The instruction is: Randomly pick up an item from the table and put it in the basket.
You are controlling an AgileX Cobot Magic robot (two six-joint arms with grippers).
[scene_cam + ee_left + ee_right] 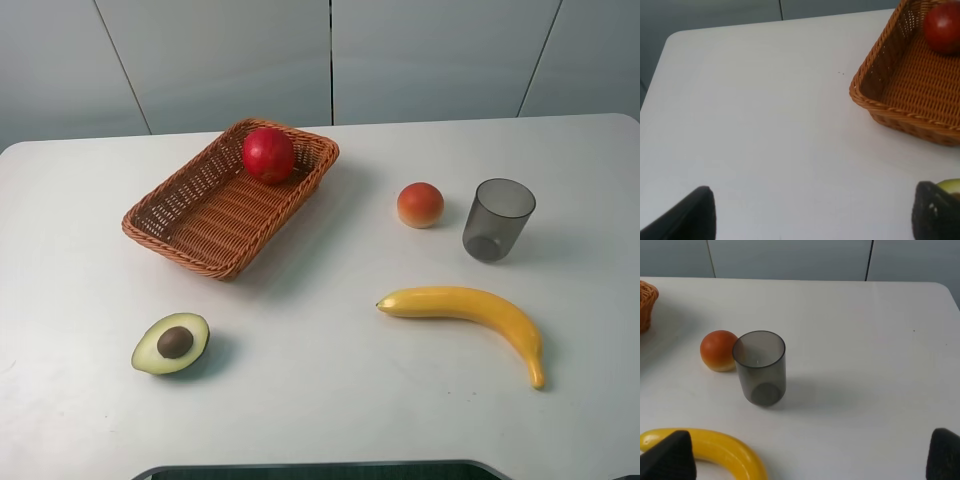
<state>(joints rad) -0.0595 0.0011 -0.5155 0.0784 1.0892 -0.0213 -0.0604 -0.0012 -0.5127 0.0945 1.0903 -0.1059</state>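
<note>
The red apple lies inside the orange-brown wicker basket at its far end, on the white table. It also shows in the left wrist view within the basket. Neither gripper shows in the exterior high view. My left gripper is open and empty, low over bare table beside the basket's near corner. My right gripper is open and empty, near the front right of the table.
A half avocado lies front left. A banana lies front right. A small orange-red peach and a grey translucent cup stand right of the basket. A grey wall runs behind the table.
</note>
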